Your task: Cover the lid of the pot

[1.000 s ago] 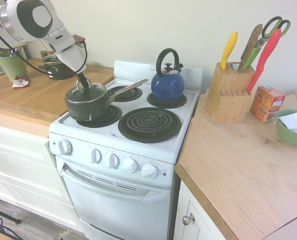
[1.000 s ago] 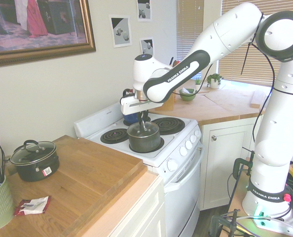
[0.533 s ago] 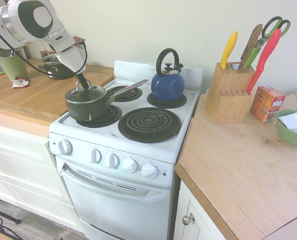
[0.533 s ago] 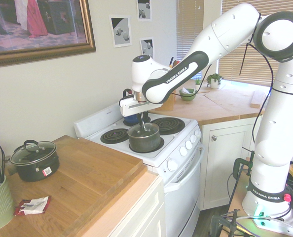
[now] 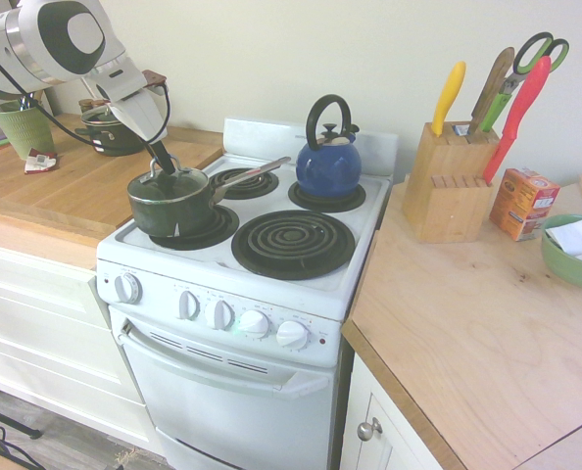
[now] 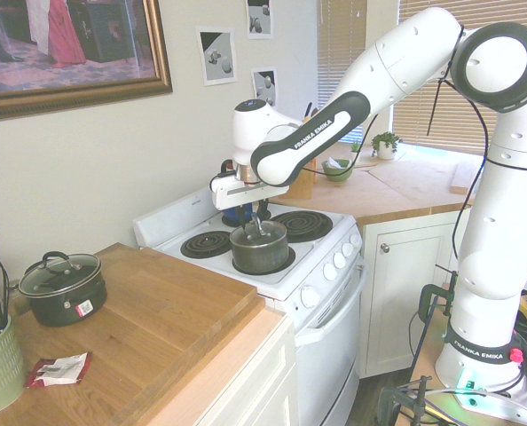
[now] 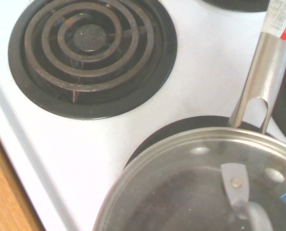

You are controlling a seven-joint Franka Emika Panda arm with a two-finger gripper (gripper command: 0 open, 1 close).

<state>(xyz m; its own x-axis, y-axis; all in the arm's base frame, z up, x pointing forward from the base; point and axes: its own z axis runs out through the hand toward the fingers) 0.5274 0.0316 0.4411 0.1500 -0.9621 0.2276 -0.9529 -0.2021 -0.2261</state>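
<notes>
Can see the saucepan (image 5: pixel 170 213) at the stove's (image 5: pixel 237 411) front left, covered by the clear lid (image 5: pixel 186 183), with the claw (image 5: pixel 161 164) at its top; the claw is partly open and opening. Farther back, can see the blue kettle (image 5: pixel 327 172) on a rear burner and the two-handled pot (image 5: pixel 118 139) on the wooden tabletop (image 5: pixel 85 191).

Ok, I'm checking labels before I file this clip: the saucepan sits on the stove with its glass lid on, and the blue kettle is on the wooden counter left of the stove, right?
Not quite: the kettle is on a back burner of the stove, as the first exterior view shows.
</notes>
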